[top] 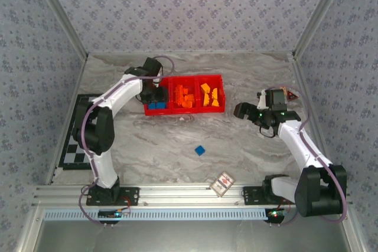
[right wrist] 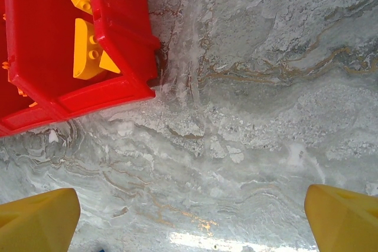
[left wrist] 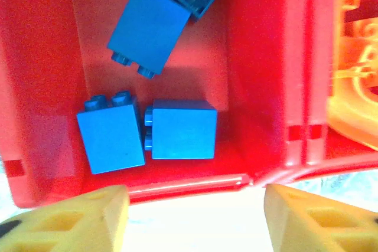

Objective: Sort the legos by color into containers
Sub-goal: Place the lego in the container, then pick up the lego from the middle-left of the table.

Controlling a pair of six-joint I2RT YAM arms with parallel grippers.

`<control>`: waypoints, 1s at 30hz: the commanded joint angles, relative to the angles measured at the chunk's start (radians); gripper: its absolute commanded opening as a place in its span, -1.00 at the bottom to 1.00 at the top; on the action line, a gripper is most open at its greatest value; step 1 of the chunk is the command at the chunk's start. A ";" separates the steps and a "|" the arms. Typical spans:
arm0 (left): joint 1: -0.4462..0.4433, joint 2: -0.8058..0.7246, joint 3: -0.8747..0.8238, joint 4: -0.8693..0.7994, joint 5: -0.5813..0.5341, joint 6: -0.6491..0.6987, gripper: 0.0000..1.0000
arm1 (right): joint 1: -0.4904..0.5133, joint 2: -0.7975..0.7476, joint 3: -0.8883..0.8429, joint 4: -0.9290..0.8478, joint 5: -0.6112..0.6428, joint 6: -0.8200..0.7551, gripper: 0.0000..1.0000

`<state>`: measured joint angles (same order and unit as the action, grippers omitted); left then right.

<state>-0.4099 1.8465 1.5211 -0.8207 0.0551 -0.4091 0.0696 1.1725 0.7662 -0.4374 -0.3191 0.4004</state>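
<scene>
Legos (top: pixel 184 97) mostly sat sorted in the red tray (top: pixel 195 77) toward the table's (top: pixel 266 157) far edge: blue left, orange middle, yellow right. Left gripper (left wrist: pixel 195 205) hung spread and empty over the blues; right gripper (right wrist: pixel 192 216) gaped (nothing held) beside the tray's right end. One blue brick (top: pixel 200 150) lay mid-table, nearer the front edge.

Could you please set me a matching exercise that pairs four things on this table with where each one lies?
Things:
1. small blue plastic brick lying alone
2. yellow plastic bricks
3. small patterned red-and-white card
4. black-and-white checkerboard

Places:
A. along the left edge of the marbled table
B. at the near edge, a little right of centre
C. in the right compartment of the shallow red plastic tray
D. on bare tabletop in front of the tray

Pairs: 1-D, 2-C, 3-B, 4-A.
</scene>
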 commanded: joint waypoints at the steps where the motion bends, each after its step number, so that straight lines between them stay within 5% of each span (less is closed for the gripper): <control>1: -0.021 -0.084 -0.001 0.002 -0.023 0.024 0.42 | -0.005 0.002 0.006 -0.007 -0.010 -0.004 0.99; 4: -0.047 -0.143 -0.008 -0.010 -0.064 0.056 0.99 | -0.005 0.001 0.008 -0.009 -0.005 -0.005 0.99; 13: -0.179 -0.345 -0.160 -0.015 -0.092 0.081 0.99 | 0.009 -0.007 0.007 -0.012 0.025 -0.011 0.99; 20: -0.411 -0.427 -0.302 0.035 -0.147 0.043 0.99 | 0.010 -0.004 0.011 -0.011 0.020 -0.005 0.99; 30: -0.701 -0.174 -0.175 -0.070 -0.119 0.146 0.99 | 0.016 -0.009 0.013 -0.024 0.028 0.002 0.99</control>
<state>-1.0634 1.6039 1.2690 -0.8345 -0.0612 -0.3202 0.0795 1.1725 0.7662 -0.4381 -0.3096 0.4007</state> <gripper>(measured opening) 0.997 0.996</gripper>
